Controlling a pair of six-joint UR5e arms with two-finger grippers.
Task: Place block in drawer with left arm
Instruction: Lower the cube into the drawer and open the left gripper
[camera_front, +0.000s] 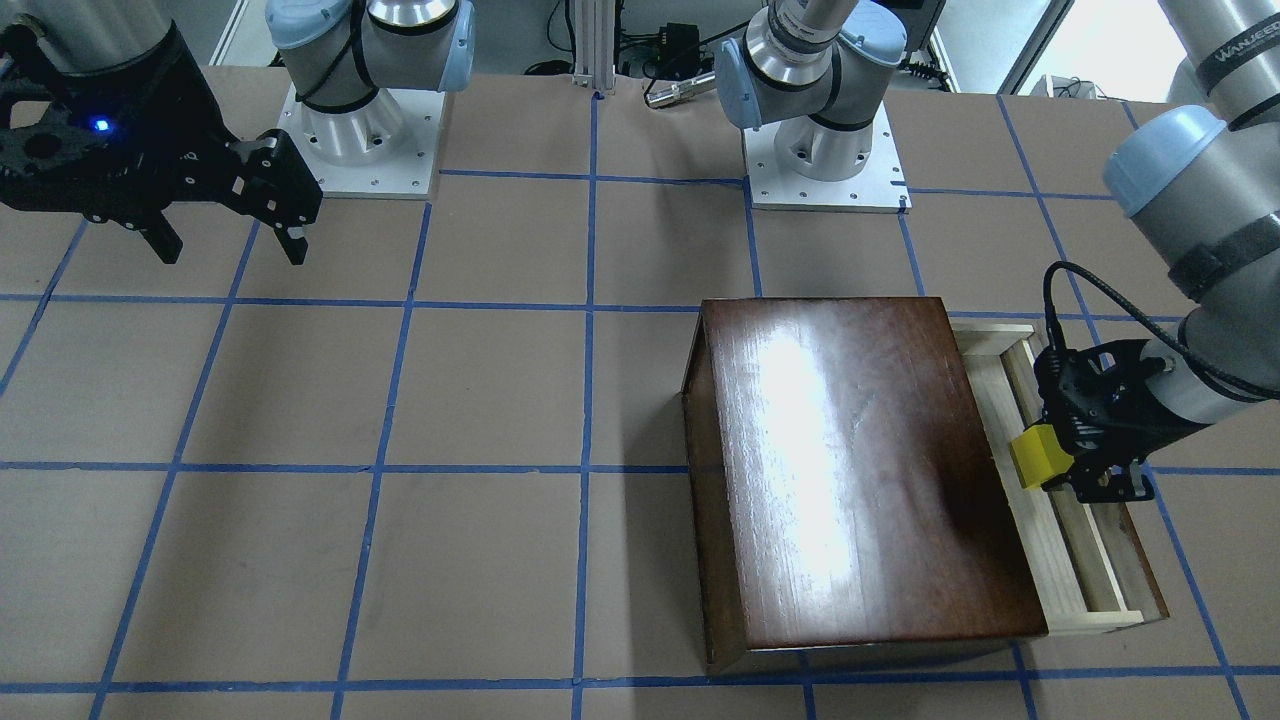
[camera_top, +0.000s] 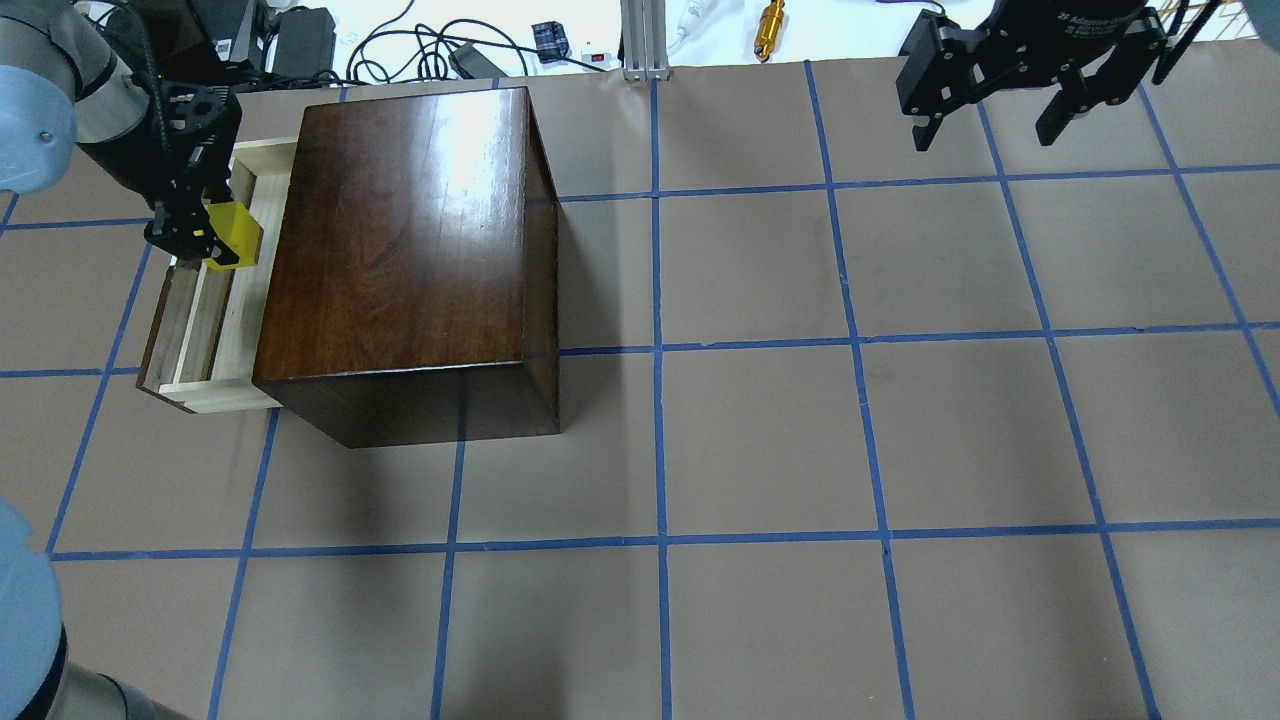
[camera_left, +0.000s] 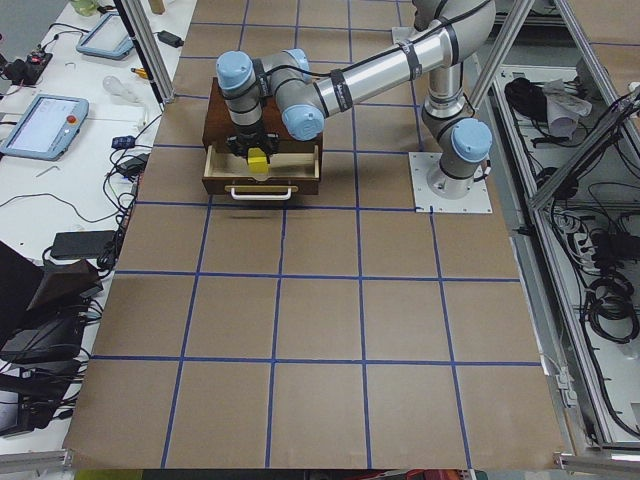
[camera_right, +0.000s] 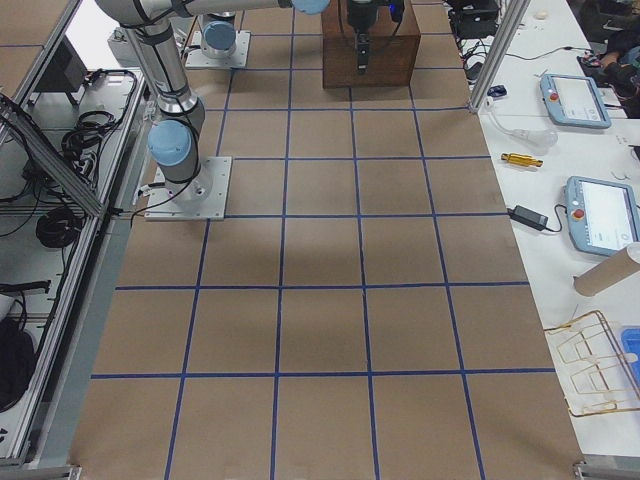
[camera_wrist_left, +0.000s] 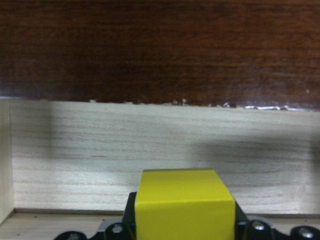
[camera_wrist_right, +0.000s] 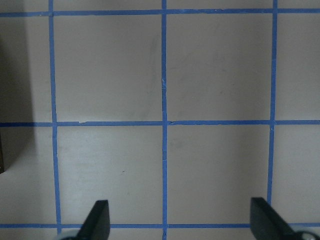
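The yellow block (camera_front: 1036, 452) is held in my left gripper (camera_front: 1058, 468), which is shut on it just above the open drawer (camera_front: 1062, 545). The drawer is pulled out of the glossy dark brown box (camera_front: 860, 470). In the overhead view the block (camera_top: 234, 236) hangs over the drawer's (camera_top: 205, 325) far half, next to the box (camera_top: 400, 230). The left wrist view shows the block (camera_wrist_left: 184, 202) above the drawer's pale floor (camera_wrist_left: 125, 150). My right gripper (camera_front: 233, 250) is open and empty, high above the table, far from the box; it also shows in the overhead view (camera_top: 985, 138).
The table is brown with a blue tape grid. The two arm bases (camera_front: 360, 140) (camera_front: 825, 150) stand at the robot's edge. Cables and small tools (camera_top: 770, 20) lie beyond the far edge. The box is the only tall object on the table.
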